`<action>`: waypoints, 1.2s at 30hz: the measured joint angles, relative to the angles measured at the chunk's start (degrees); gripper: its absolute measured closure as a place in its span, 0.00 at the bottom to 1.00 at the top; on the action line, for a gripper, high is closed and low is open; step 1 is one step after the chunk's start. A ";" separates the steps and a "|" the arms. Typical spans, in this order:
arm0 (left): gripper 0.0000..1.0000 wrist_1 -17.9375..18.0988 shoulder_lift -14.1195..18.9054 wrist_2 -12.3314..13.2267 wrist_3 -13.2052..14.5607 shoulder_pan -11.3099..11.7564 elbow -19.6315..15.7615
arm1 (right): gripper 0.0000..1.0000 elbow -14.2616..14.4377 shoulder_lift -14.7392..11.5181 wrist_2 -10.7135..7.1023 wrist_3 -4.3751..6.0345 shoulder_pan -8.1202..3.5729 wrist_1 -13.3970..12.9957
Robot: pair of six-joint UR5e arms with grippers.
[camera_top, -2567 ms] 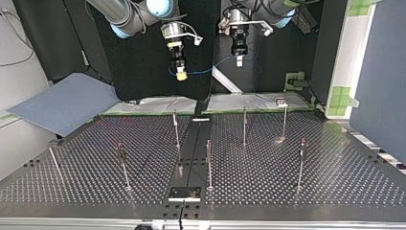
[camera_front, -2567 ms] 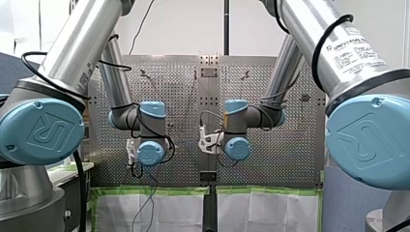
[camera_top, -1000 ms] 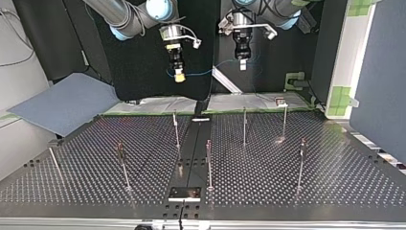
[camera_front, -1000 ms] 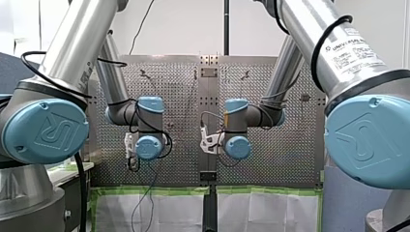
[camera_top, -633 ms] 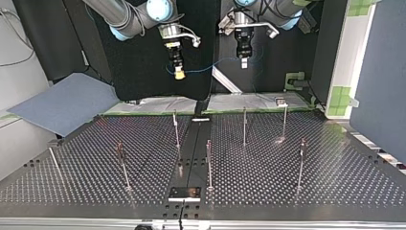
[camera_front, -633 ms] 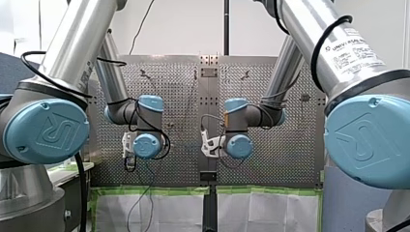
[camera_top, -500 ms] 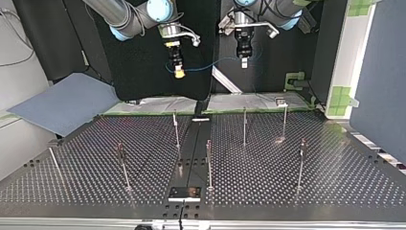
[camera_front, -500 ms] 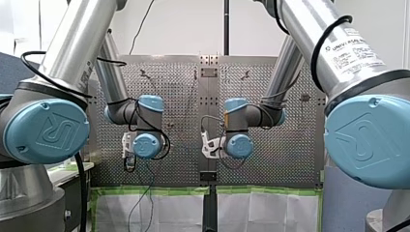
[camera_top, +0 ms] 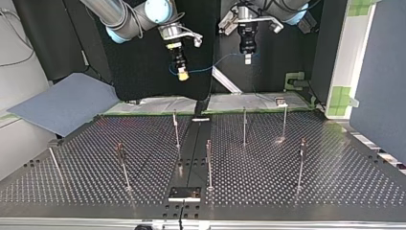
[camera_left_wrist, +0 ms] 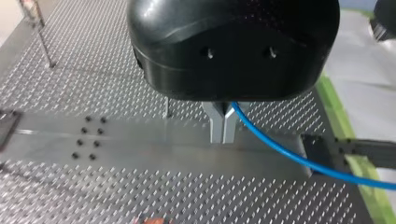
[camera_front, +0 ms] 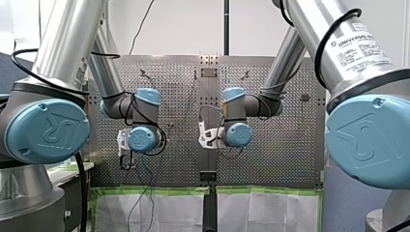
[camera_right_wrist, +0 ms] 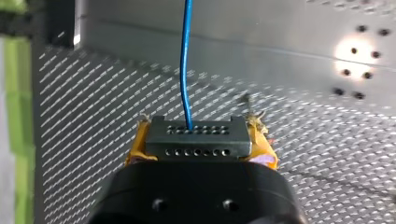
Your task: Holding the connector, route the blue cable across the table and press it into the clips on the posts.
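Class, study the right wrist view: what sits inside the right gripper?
A grey connector with rows of holes sits clamped in the right gripper, between its yellow pads. The blue cable leaves the connector's face. The connector's lower part is hidden behind the gripper's black body.

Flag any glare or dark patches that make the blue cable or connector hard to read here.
Right wrist view: a bright hotspot on the metal strip, clear of the connector and blue cable. Top view: the cable shows thin against a black backdrop; faint sheen on the table beside one post. Left wrist view: no glare on the cable.
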 joint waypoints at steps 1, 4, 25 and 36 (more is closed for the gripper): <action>1.00 -0.58 0.55 -0.51 -0.03 0.13 0.08 | 1.00 -0.30 -0.51 -0.52 0.50 0.00 0.34; 1.00 -2.51 2.49 -2.39 -0.19 0.66 0.61 | 1.00 -1.41 -2.31 -2.31 2.30 0.04 1.44; 1.00 -12.76 13.11 -12.12 -2.19 5.71 7.89 | 1.00 -10.94 -10.83 -9.51 8.31 0.93 6.19; 1.00 -17.07 18.10 -8.10 -4.85 10.63 8.94 | 1.00 -16.09 -5.94 -10.80 8.59 3.54 8.34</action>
